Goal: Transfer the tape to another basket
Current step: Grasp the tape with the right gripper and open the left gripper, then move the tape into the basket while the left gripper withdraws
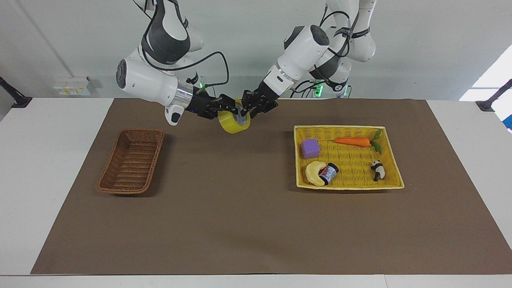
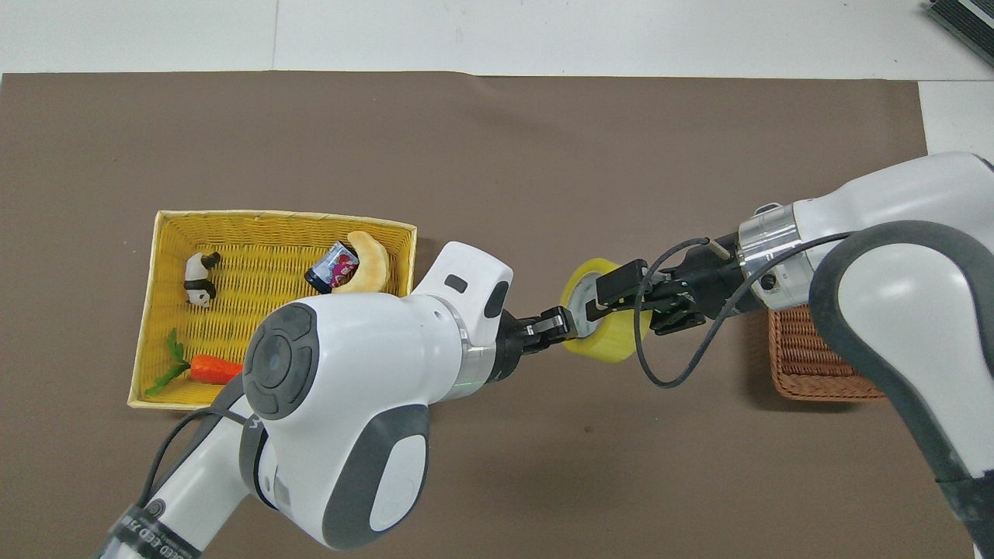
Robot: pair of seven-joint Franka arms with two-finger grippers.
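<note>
The yellow tape (image 1: pixel 233 123) (image 2: pixel 610 342) hangs in the air over the brown mat, tipped on edge, between the two baskets. My right gripper (image 1: pixel 231 109) (image 2: pixel 604 300) is closing on its rim, one finger inside the pale core. My left gripper (image 1: pixel 245 110) (image 2: pixel 564 324) is right beside the roll toward the left arm's end of the table, its fingers slightly open at the roll's edge. The dark brown wicker basket (image 1: pixel 132 164) (image 2: pixel 815 365) sits toward the right arm's end of the table, with nothing in it in the facing view and partly under the right arm in the overhead view.
A yellow woven tray (image 1: pixel 348 185) (image 2: pixel 155 310) toward the left arm's end holds a purple cube (image 1: pixel 310 148), a carrot (image 1: pixel 354 141), a panda figure (image 1: pixel 377 170), a banana toy (image 1: pixel 313 175) and a small can (image 1: pixel 329 172).
</note>
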